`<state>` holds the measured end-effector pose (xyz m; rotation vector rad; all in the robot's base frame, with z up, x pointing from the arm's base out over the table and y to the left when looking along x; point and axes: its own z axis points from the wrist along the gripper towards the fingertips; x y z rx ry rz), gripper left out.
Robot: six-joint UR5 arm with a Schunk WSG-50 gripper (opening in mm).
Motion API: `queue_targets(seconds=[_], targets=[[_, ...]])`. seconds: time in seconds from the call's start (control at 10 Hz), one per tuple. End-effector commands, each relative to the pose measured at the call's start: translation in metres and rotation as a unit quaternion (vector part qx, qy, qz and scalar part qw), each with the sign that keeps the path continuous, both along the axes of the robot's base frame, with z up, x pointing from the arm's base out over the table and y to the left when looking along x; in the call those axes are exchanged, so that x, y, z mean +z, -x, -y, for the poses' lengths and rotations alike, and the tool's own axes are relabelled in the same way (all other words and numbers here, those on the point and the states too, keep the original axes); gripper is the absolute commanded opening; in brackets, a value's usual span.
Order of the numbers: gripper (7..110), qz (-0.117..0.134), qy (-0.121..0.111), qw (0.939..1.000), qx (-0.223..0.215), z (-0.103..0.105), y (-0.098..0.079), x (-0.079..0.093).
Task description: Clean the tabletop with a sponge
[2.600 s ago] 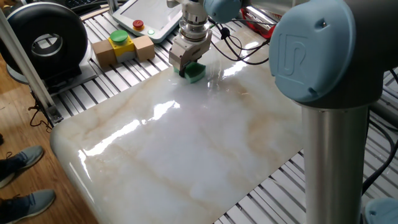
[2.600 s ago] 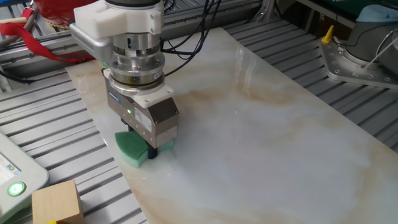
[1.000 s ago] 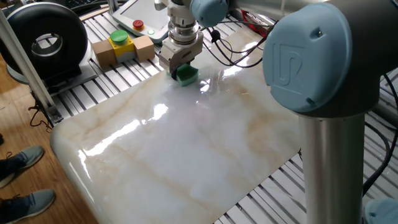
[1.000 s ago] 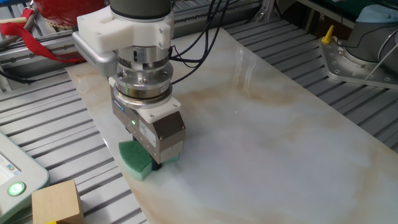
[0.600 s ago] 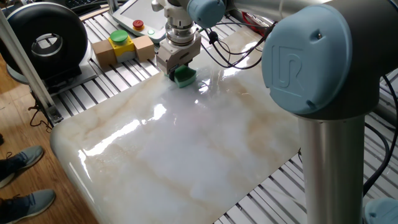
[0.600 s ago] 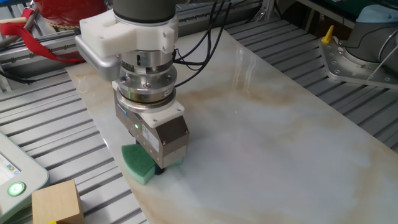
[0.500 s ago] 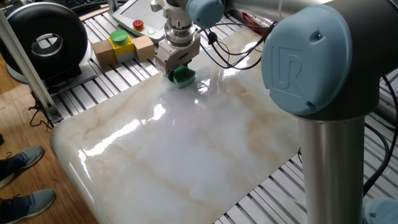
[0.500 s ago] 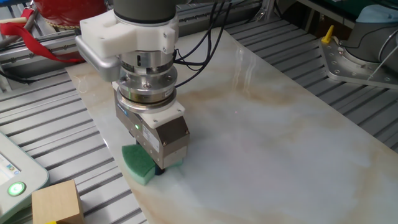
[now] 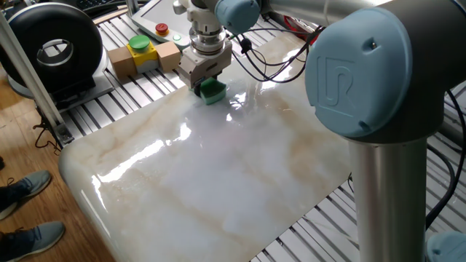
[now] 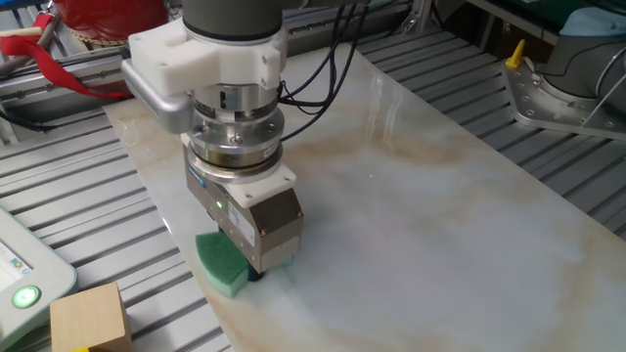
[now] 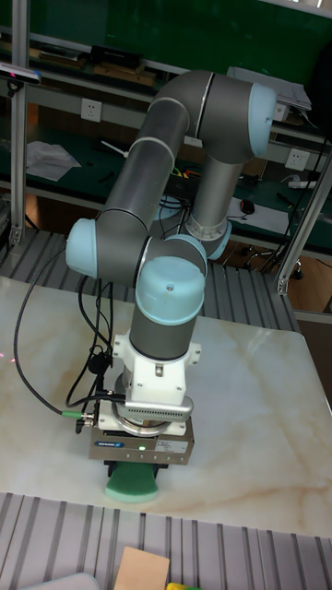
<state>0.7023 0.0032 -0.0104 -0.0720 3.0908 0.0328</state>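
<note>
my gripper (image 10: 256,266): clamped on the sponge (image 10: 221,262), pointing straight down
sponge: flat on the marble tabletop (image 10: 430,205), near its edge beside the ribbed frame (image 10: 88,210)

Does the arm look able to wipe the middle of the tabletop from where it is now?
Probably yes. The gripper holds the sponge down near the tabletop edge, and nothing lies on the marble between.

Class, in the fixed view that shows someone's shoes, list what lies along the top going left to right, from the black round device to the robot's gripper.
Black round device → two wooden blocks with a yellow-and-green button box between them → gripper shut on the green sponge.
</note>
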Motion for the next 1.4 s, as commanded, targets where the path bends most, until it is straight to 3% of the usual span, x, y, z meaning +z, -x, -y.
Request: queue_targets(seconds=[0.0,1.3], targets=[[7,0.0,-0.007,0.9999,-0.008,-0.009,0.0,-0.001],[7,-0.001,-0.012,0.9997,-0.021,-0.028,0.0,-0.001]])
